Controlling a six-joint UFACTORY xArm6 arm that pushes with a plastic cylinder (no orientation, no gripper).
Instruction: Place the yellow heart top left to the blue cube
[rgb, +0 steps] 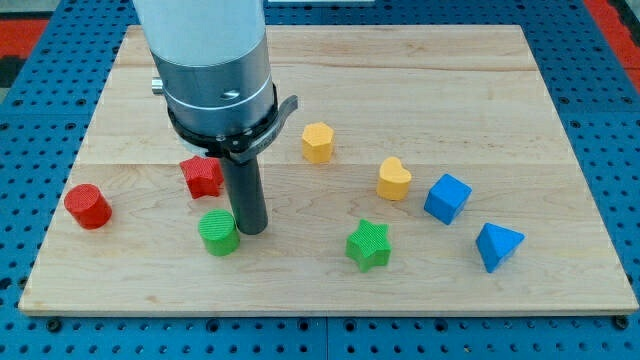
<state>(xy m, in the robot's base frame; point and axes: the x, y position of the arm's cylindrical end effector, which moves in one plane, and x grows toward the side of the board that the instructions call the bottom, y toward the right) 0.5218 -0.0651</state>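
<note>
The yellow heart (394, 179) lies right of the board's middle. The blue cube (447, 198) sits just to its right and a little lower, close beside it with a small gap. My tip (251, 230) is at the lower left, far to the left of the heart. It stands right next to the green cylinder (219, 233), on that block's right side, and below-right of the red star (202, 177).
A yellow hexagon block (317, 142) lies above the middle. A green star (368, 245) sits at lower centre. A blue triangular block (497, 246) is at the lower right. A red cylinder (88, 207) is at far left. The wooden board (480, 80) bears them all.
</note>
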